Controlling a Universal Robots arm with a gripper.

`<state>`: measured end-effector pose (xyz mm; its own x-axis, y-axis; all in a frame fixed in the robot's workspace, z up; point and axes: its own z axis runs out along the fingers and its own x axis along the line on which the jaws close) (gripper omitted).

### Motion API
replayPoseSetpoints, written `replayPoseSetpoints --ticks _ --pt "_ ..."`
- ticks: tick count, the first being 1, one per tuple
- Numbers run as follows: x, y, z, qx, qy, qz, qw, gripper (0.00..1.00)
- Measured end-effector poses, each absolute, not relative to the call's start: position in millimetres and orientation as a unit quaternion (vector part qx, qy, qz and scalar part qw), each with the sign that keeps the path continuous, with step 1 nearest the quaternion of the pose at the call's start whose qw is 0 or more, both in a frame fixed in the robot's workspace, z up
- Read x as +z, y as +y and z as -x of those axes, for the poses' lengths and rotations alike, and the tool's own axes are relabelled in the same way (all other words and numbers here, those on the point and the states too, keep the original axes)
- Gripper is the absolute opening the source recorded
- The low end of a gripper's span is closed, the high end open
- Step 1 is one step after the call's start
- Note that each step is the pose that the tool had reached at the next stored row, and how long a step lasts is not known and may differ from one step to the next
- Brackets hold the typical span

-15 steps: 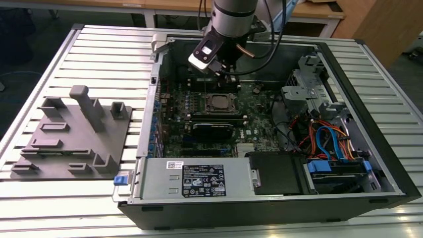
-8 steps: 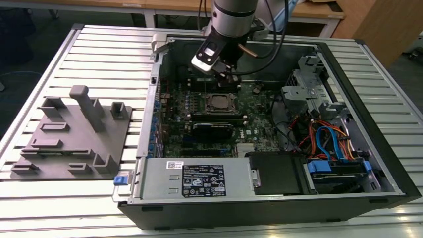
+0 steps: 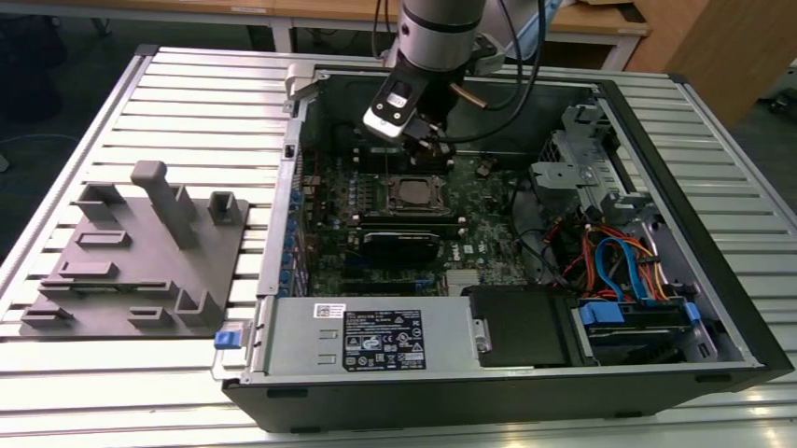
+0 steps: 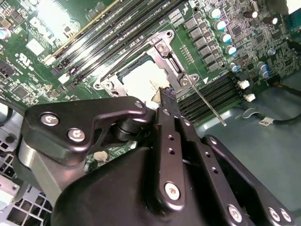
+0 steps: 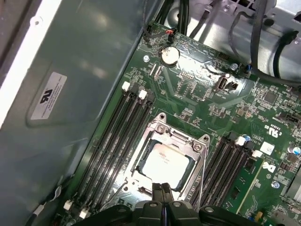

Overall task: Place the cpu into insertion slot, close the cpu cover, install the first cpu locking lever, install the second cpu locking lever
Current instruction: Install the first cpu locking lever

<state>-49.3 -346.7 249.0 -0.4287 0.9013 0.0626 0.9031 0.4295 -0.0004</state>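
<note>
Just above the insertion slot (image 5: 140, 153), the hand (image 5: 163, 187) hovers, fingers pressed together; the seated cpu (image 5: 165, 162) looks light, stiff and fragile, best held by its edges.

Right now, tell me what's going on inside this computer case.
A Universal Robots arm has its gripper down inside the open computer case, fingers together, right at the edge of the insertion slot on the green motherboard. The cpu already lies in the slot, silver top up, and the cpu cover lies flat around it. In the second wrist view a thin locking lever juts out beside the socket; I cannot tell whether it is latched.
</note>
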Motion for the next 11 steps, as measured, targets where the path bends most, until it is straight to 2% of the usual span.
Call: replayPoseSetpoints --ticks 11 --pt "249.0 -346.9 49.4 -0.015 -0.88 0.474 0.028 0.11"
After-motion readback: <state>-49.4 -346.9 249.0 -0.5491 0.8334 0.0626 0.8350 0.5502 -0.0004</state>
